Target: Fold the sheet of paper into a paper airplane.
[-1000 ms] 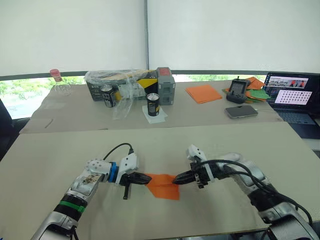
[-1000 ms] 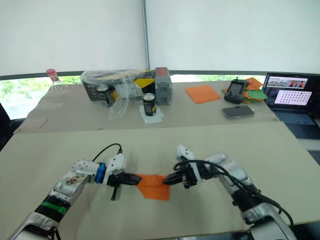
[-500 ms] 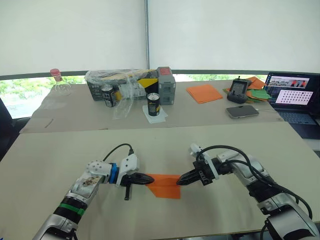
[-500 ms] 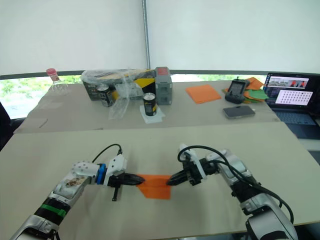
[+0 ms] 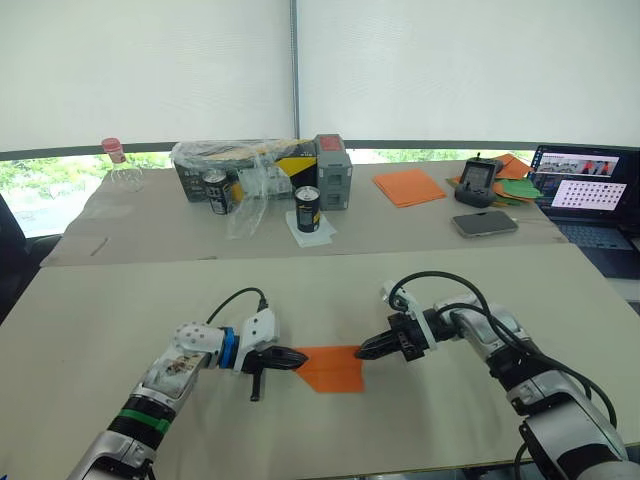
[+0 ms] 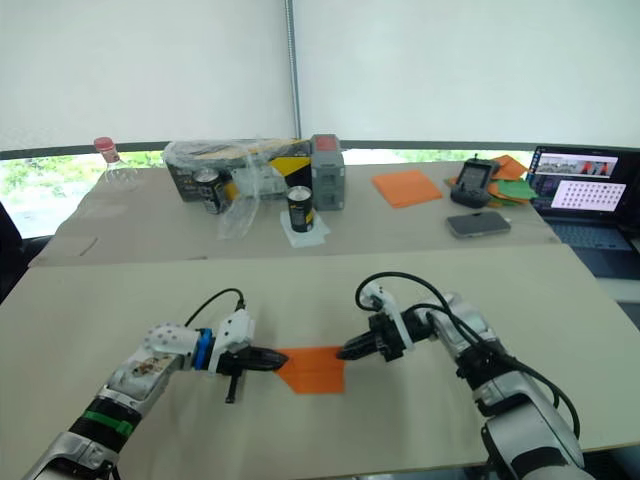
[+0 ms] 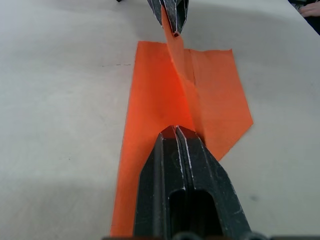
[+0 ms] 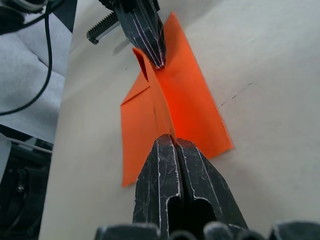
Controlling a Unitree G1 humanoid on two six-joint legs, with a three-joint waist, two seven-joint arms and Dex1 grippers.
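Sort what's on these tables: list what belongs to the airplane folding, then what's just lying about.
In the job:
- paper airplane, partly folded, on the near table
- left pincer, shut on its ridge
- right pincer, shut on the other end

Lying about:
- orange stack
- green papers
- two cans
- phone
- laptop
- bottle

paper airplane (image 7: 190, 100): matt orange paper, creased | right claw (image 8: 172, 145): scuffed black plastic | table (image 5: 120, 310): matt beige
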